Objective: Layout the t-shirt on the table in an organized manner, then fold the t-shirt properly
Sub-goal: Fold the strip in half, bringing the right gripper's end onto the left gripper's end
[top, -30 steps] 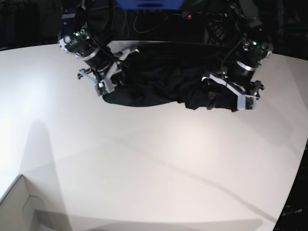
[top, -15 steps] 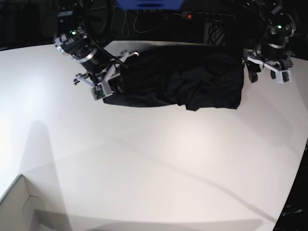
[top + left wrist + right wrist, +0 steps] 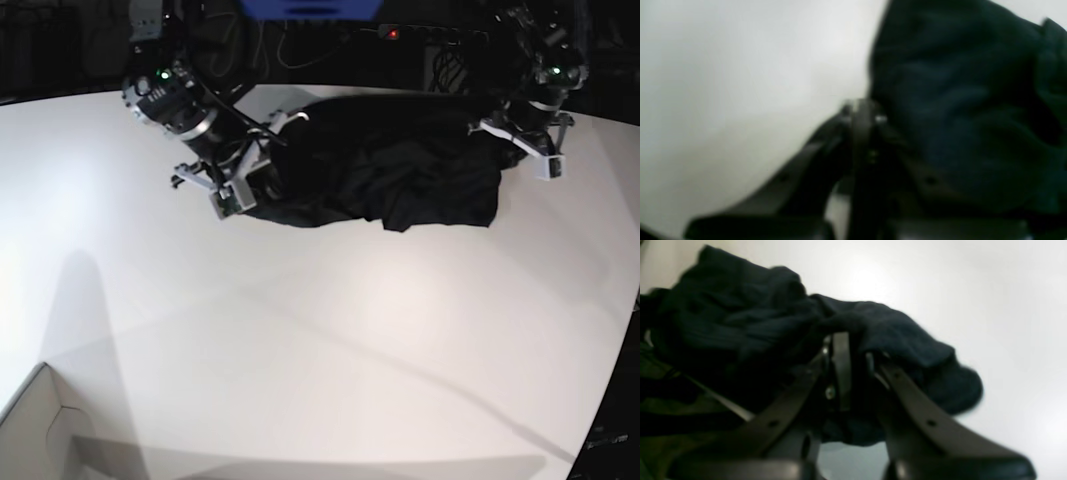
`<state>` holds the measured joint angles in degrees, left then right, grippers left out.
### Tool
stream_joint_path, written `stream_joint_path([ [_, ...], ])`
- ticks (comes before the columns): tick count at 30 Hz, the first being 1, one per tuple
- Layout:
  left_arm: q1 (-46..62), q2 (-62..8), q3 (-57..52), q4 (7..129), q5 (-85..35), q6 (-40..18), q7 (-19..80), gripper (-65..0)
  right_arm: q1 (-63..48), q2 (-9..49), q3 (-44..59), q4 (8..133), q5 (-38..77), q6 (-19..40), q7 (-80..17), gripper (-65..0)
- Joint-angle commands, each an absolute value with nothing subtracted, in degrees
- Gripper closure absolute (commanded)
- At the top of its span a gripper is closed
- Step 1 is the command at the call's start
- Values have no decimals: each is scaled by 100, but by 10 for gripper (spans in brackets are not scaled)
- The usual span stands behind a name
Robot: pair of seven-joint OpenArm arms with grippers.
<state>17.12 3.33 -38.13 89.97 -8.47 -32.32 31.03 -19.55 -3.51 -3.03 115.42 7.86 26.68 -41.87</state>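
The black t-shirt [image 3: 400, 160] lies bunched and wrinkled at the far middle of the white table [image 3: 320, 340]. My right gripper [image 3: 238, 188] is at the shirt's left end. In the right wrist view its jaws [image 3: 848, 346] are shut with a fold of the t-shirt [image 3: 740, 313] draped over the tips. My left gripper [image 3: 515, 145] is at the shirt's upper right corner. In the blurred left wrist view its jaws [image 3: 862, 108] look shut right at the edge of the t-shirt [image 3: 957, 100], seemingly pinching it.
A white cardboard box corner [image 3: 40, 430] sits at the near left. The table's curved edge [image 3: 625, 330] runs down the right side. Dark equipment with a red light [image 3: 393, 33] stands behind the table.
My right gripper has moved right, dragging the shirt's left end with it. My left gripper, off the shirt half a second ago, has moved back to its right corner.
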Motion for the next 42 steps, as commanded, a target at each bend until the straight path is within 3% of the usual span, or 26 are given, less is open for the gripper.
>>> stream_joint_path([
  [1, 1710, 321, -3688, 8998, -857, -3240, 3099, 0, -1912, -435, -409, 11688, 866, 2677, -4031, 0],
  [3, 1701, 330, -3521, 8892, -857, -3240, 3099, -23, -1903, -541, -585, 11688, 866, 2677, -4031, 0],
  [9, 1692, 453, -3143, 8848, -857, -3231, 3099, 0, -1763, -875, -1095, 11697, 848, 2677, -4031, 0],
  [19, 1719, 497, -3152, 8892, -857, -3231, 3108, 0, -1367, -900, -2360, 11635, 418, 2686, -3996, 0],
  [24, 1745, 497, -3160, 8963, -857, -3231, 3108, 0, -989, -900, -3037, 11029, -207, 2686, -3916, 0],
  [39, 1903, 505, -3160, 9279, -875, -3275, 3108, 0, -215, -900, -3697, 9578, -189, 2686, -3284, 0],
  [42, 1974, 497, -3134, 9279, -892, -3275, 3108, -4, -101, -900, -3820, 9270, -180, 2686, -3029, -72],
])
